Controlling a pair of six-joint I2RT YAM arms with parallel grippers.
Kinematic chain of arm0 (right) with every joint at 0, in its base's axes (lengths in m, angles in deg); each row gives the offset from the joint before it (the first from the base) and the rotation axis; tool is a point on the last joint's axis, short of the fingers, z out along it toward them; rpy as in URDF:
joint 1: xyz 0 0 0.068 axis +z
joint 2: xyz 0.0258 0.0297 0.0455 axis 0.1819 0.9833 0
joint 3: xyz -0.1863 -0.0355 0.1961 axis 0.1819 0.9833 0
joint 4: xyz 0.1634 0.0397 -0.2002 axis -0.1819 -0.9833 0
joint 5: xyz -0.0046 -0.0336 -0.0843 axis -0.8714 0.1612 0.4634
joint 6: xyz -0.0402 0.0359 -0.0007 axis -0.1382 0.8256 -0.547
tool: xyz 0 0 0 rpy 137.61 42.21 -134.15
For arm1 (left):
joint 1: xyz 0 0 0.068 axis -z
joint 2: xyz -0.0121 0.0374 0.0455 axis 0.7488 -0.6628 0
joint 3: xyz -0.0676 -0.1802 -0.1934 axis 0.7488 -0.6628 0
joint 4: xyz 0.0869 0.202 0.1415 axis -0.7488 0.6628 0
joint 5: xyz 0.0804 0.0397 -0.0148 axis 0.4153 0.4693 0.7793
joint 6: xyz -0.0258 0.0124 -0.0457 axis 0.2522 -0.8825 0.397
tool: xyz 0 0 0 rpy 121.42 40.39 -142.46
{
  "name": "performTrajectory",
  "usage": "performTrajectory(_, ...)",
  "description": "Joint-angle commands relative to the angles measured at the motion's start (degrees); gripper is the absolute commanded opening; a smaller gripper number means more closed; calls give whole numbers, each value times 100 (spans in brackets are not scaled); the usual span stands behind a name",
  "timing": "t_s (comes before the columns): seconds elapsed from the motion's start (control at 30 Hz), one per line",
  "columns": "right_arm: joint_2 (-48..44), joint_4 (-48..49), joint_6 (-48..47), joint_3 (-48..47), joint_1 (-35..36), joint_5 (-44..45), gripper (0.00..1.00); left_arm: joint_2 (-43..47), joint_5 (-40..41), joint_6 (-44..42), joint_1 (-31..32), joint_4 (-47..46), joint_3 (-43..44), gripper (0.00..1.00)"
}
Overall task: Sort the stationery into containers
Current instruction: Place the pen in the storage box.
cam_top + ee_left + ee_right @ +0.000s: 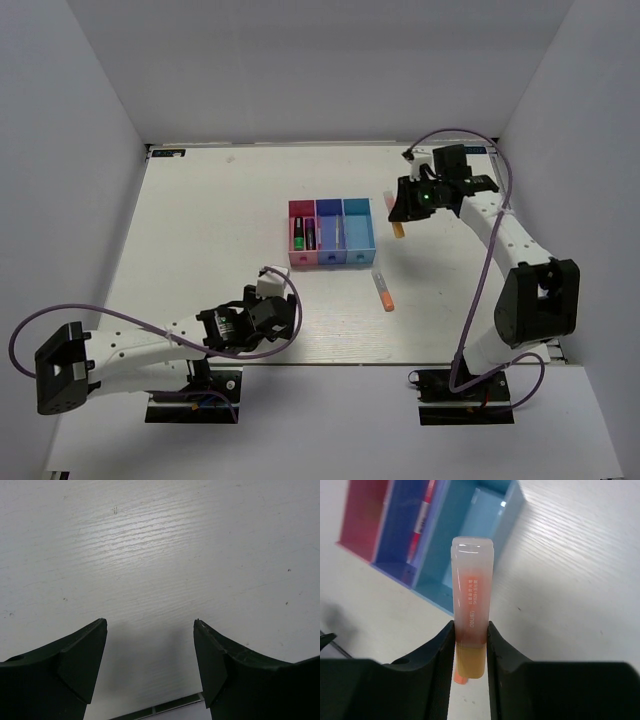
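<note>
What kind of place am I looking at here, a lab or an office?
Probably a robot lab test cell: white table boxed in by plain white panels, left arm and right arm bolted at its near edge.

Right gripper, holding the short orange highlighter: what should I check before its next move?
1. Right gripper clamped on the highlighter: ok.
2. Highlighter above a bin: not ok, it hangs right of the light blue bin.
3. Light blue bin has room: ok.
4. Left gripper open, empty, away from the bins: ok.
5. Loose marker on the table clear of the path: ok.
6. Which bin fits this highlighter: cannot tell.
</note>
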State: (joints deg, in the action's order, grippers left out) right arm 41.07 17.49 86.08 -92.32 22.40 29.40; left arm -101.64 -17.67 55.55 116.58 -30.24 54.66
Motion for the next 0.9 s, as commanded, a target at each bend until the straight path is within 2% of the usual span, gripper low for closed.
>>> performTrajectory(0.0,410,165,-130,-453,414,-573,0,-153,56,142,63,-10,257,80)
performTrajectory(0.13,1051,139,37,-1113,758,-424,4,-355,187,221,204,86,459,80)
performTrajectory(0.2,1385,165,56,-1324,925,-162,10,-460,223,265,257,87,530,80)
performTrajectory(0.37,1755,157,187,-1685,1137,358,16,-574,320,318,327,105,653,80)
performTrajectory(0.43,1905,87,144,-1739,1189,516,24,-610,311,327,336,157,697,80)
performTrajectory(0.47,1931,69,117,-1782,1190,569,30,-636,320,318,336,157,714,80)
performTrajectory(0.5,1949,25,126,-1783,1190,604,40,-636,320,318,353,166,749,80)
performTrajectory(0.6,1896,16,-66,-1695,1216,631,54,-663,346,327,397,183,794,80)
performTrajectory(0.8,1598,25,-76,-1458,1225,692,56,-689,355,309,406,210,820,80)
performTrajectory(0.87,1353,16,-76,-1214,1225,788,47,-663,381,300,424,262,811,80)
